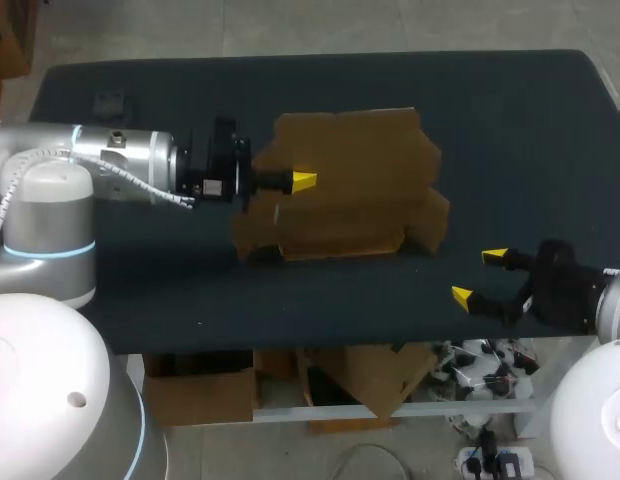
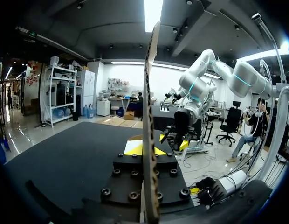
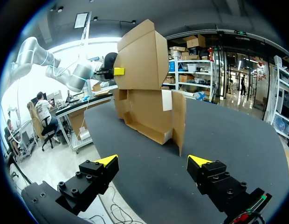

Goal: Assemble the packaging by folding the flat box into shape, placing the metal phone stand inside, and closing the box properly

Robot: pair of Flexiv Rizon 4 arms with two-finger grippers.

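A partly folded brown cardboard box (image 1: 350, 190) is seen standing near the middle of the dark counter (image 1: 520, 120), with one raised panel pinched edge-on by the left claw (image 1: 301, 181). The right claw (image 1: 478, 277) is spread wide near the counter's front edge, with the box ahead of it and apart from its fingers.

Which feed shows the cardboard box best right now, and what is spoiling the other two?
Right wrist view: evenly lit, the cardboard box shows well beyond the open right gripper. Left wrist view: its panel stands edge-on in the left gripper, splitting the scene, glare behind. Head view: box plain; black gripper bodies fade into the dark table.
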